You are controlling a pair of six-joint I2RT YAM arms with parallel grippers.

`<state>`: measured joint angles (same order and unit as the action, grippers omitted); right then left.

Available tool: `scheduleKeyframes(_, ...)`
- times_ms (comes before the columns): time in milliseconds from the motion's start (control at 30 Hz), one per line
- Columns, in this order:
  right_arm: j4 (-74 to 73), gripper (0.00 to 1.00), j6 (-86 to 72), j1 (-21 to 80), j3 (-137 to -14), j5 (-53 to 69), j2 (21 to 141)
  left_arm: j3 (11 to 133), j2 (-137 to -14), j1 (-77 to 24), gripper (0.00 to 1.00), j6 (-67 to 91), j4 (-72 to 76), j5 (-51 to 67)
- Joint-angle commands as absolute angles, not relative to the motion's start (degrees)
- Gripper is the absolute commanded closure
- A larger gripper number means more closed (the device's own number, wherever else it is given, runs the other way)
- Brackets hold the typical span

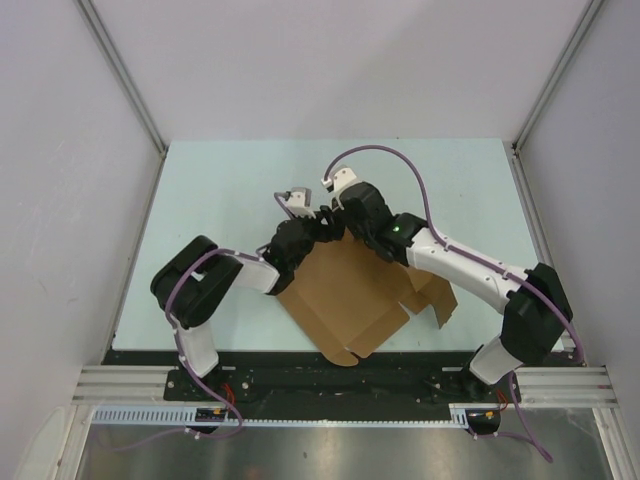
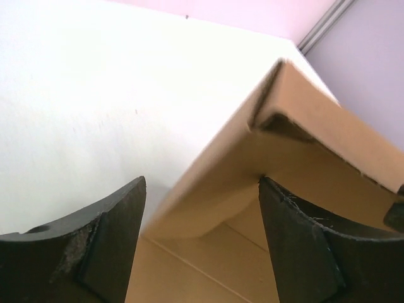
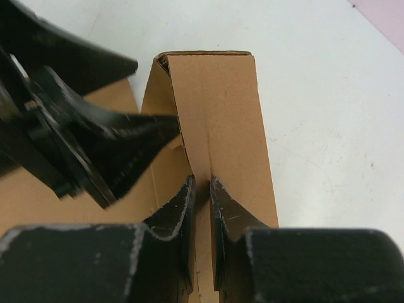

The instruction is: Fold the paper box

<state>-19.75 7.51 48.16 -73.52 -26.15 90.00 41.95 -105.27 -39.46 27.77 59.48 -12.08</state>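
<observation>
Wall of paper box [image 1: 350, 295] tight in right hand [image 3: 202, 189]; left hand [image 2: 202, 184] spread wide, empty, astride it.

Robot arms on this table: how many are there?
2. The left arm reaches in from the left, the right arm from the right; both meet at the far edge of the paper box. None seems hidden.
</observation>
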Motion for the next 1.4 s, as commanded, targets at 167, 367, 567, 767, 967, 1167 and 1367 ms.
scheduleKeyframes(167,-24.61,1.00,4.57,45.00,-73.21,-10.02,87.72,42.72,-102.04,-34.54,0.24,17.85,61.26,6.49)
scheduleKeyframes(367,-24.87,1.00,5.10,44.47,-73.21,-7.47,87.45,42.45,-101.87,-33.66,0.25,13.10,61.88,15.11)
scheduleKeyframes(567,-24.70,1.00,4.66,44.21,-73.30,-5.80,87.54,48.60,-103.01,-33.49,0.31,9.76,50.63,16.53)
scheduleKeyframes(767,-24.52,1.00,4.31,43.16,-73.65,-4.83,87.28,51.68,-104.15,-33.40,0.55,9.49,45.80,16.96)
scheduleKeyframes(967,-24.70,1.00,4.13,42.98,-73.83,-4.75,87.36,53.26,-104.77,-33.49,0.78,8.96,43.16,16.35)
scheduleKeyframes(1167,-24.43,1.00,3.69,42.54,-74.09,-4.13,87.89,54.05,-106.08,-35.33,0.84,9.40,40.43,13.38)
scheduleKeyframes(1367,-25.31,1.00,3.69,41.84,-75.76,-4.83,89.38,55.28,-106.88,-38.58,0.99,9.67,37.54,5.29)
